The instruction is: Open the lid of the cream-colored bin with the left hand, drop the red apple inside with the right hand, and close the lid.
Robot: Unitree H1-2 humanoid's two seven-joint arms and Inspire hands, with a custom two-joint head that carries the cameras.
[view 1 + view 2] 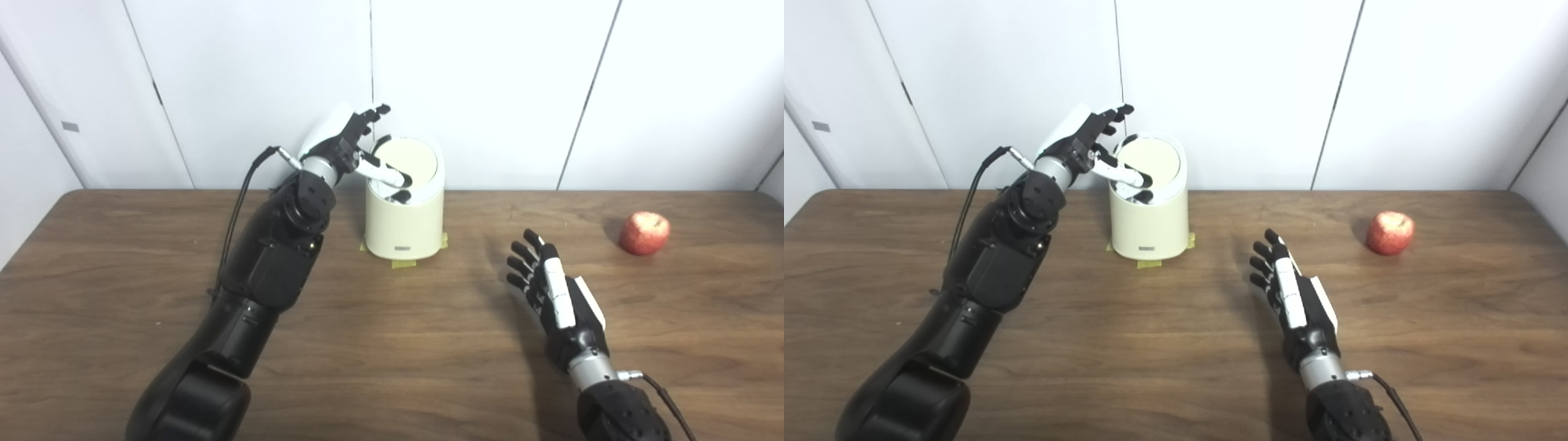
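Bin [405, 226] at centre stage, cream-colored, standing at the far middle of the counter [392, 343] on bits of tape, and the left hand [352, 144] is on it now! Fingers spread, gripping nothing, one fingertip pressed onto the near edge of the lid [407, 160], which looks level and shut. So by my read we're in step one, the lid-opening.

Over to the right hand [554, 285]: lying low over the counter, fingers straight and apart, empty, pointing toward about eleven o'clock. The red apple [644, 233] sits untouched at about two o'clock from that hand, well apart from it, and out at three o'clock from the bin.

What's next, I'd say: the left hand must push the lid open and hold it there, while the right swings out toward two o'clock to close around the apple.
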